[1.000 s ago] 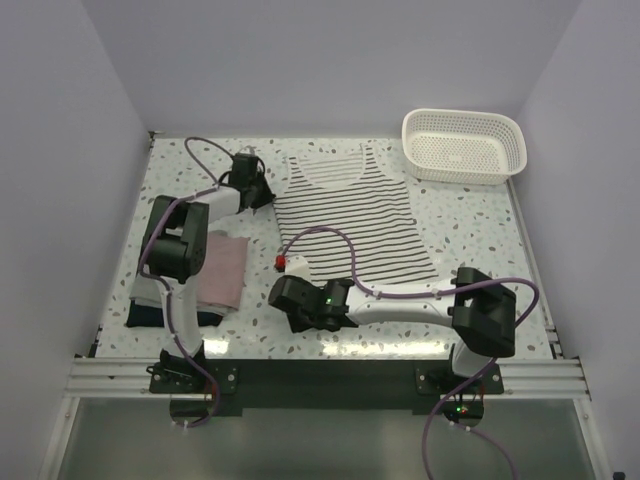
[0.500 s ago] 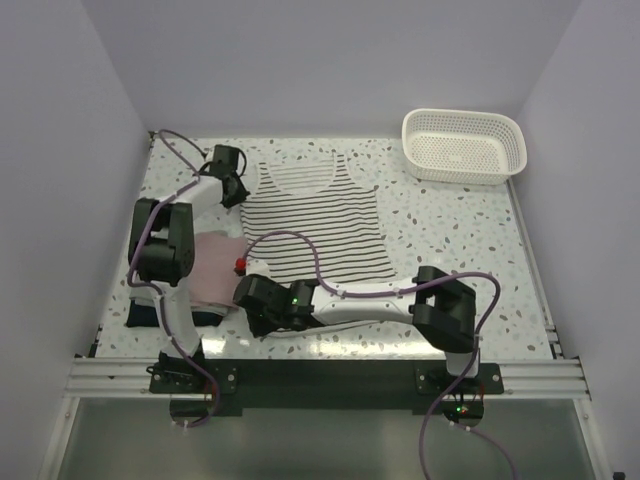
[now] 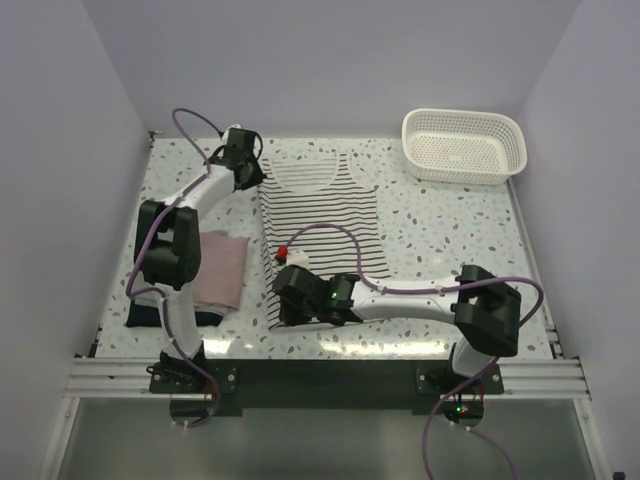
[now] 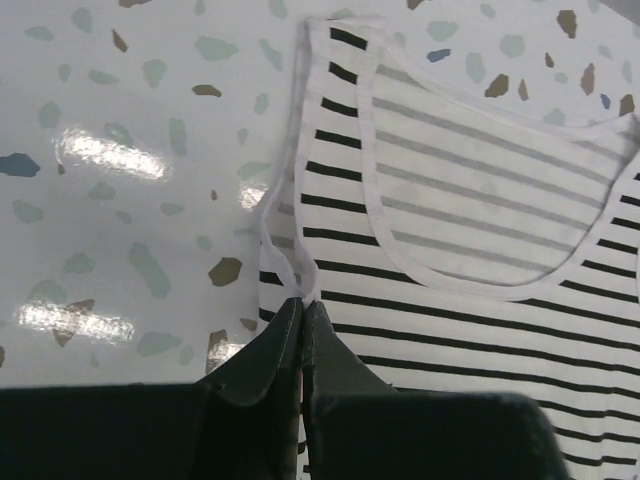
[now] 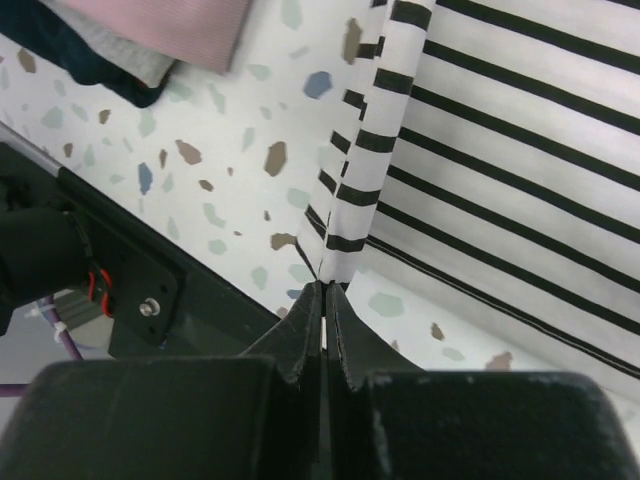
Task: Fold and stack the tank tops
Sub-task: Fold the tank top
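**Striped top pinched at two points, three tops stacked at left**

Top external: You have the striped tank top (image 3: 325,215) lying mid-table, neckline toward the far edge, its left side folded in. The left fingers (image 3: 258,178) sit at its far-left shoulder and the right fingers (image 3: 280,262) at its near-left corner. The pink top (image 3: 222,270) lies folded on the grey and dark tops (image 3: 150,315) at the near-left of the table (image 3: 450,230). The white basket (image 3: 465,145) stands at the far-right corner, well apart.

Left wrist: Your left fingers are pressed together on the white-edged shoulder strap (image 4: 268,225), which rises in a loop off the table.

Right wrist: Your right fingers are closed on the hem corner (image 5: 345,240), lifting a narrow striped fold. The pink, grey and dark tops show at upper left.
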